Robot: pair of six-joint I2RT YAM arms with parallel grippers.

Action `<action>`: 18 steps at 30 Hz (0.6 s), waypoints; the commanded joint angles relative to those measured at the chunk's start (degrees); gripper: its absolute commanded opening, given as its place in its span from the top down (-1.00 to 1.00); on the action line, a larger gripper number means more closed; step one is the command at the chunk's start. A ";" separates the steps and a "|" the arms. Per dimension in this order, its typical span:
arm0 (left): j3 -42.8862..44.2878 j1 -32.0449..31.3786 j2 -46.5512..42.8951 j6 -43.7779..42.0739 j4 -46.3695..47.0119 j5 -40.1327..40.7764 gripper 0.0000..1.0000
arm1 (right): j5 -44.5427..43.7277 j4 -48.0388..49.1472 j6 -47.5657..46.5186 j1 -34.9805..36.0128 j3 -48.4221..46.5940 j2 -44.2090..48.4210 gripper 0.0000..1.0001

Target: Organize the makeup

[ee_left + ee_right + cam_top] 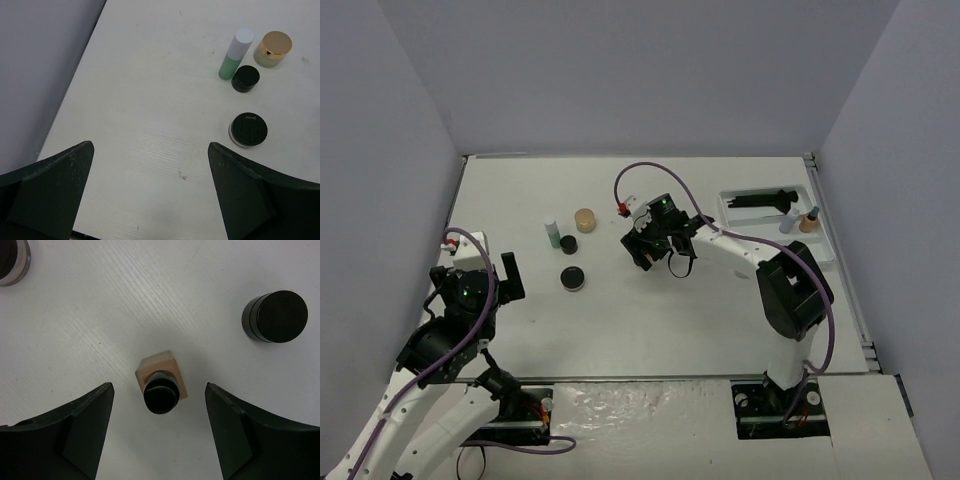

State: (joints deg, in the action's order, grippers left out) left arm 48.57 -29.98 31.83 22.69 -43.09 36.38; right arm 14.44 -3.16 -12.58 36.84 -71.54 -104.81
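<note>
The desk (720,320) carries a white tray (757,222) by its right edge, toward the far corner. The tray already holds black brushes (760,200) and two small bottles (798,222).

Step in hand, as judged: pick-up of the next loose item. The right hand (157,390) hangs over the middle of the desk. Its fingers stand apart, one on each side of an upright tan bottle (161,372) with a black cap, and neither touches it.

Next move, as judged: bring the fingers together squarely on the bottle's flat sides, lift straight up, then carry it to the tray. A skewed grip may tip the bottle.

The left hand (150,145) is idle near the left edge, fingers wide apart and holding nothing.

Still loose, left of the desk's middle:
- tan jar (272,48)
- green bottle (234,55)
- flat jar (248,129)
- small black jar (245,78)

Writing: the flat jar's lid bears a small line of print, too small to read. No other label shows.
</note>
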 commanded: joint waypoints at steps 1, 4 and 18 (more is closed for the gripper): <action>0.31 1.80 3.97 0.33 3.37 0.60 -0.94 | 0.40 4.22 -1.40 0.33 -2.97 -1.01 -0.30; 0.55 4.01 5.82 -0.60 4.46 -2.32 -0.94 | 0.04 5.19 -1.41 0.25 -2.55 -1.77 -0.14; -1.02 19.86 8.86 -3.86 11.00 -18.36 -0.94 | -4.65 7.15 3.10 -1.45 0.70 4.03 1.00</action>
State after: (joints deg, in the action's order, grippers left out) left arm 46.98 -11.44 40.04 20.79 -36.97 22.29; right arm 13.61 -0.12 -13.25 36.76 -72.01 -107.64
